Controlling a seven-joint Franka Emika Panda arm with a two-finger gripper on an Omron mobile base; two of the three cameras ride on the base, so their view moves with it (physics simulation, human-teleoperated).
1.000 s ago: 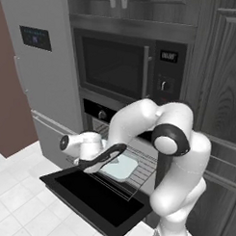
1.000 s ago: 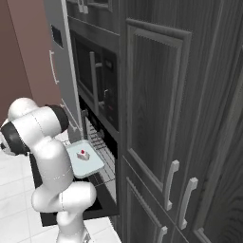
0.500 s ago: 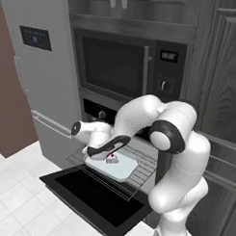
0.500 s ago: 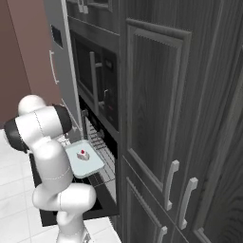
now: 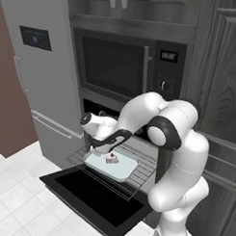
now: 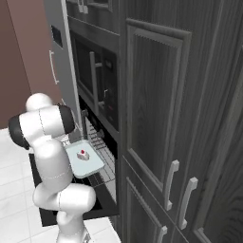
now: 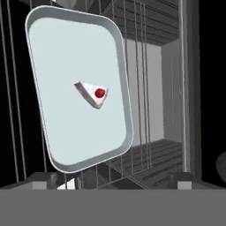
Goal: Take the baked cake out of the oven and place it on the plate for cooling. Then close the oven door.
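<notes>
The cake [image 5: 111, 158], a small white wedge with a red top, lies on a pale blue tray [image 5: 124, 169] on the pulled-out wire rack [image 5: 146, 161] of the oven [image 5: 93, 104]. The oven door [image 5: 94, 198] hangs fully open and flat below the rack. My gripper [image 5: 102, 148] hovers just above the tray's left end, open, holding nothing. In the hand view the cake [image 7: 93, 93] sits mid-tray [image 7: 75, 137], well ahead of the open gripper [image 7: 114, 178]. From the right, the cake [image 6: 83, 154] rests on the tray [image 6: 92, 167] beside my arm. The plate is out of view.
A black microwave [image 5: 118, 67] sits directly above the oven. A grey fridge [image 5: 41, 69] stands to the left, and dark tall cabinets [image 5: 220, 87] to the right. The open door juts out over the white tiled floor [image 5: 22, 210].
My hand has moved right and slightly up, from the rack's left edge to above the tray's left end. The jaws stayed open, and the cake has not moved.
</notes>
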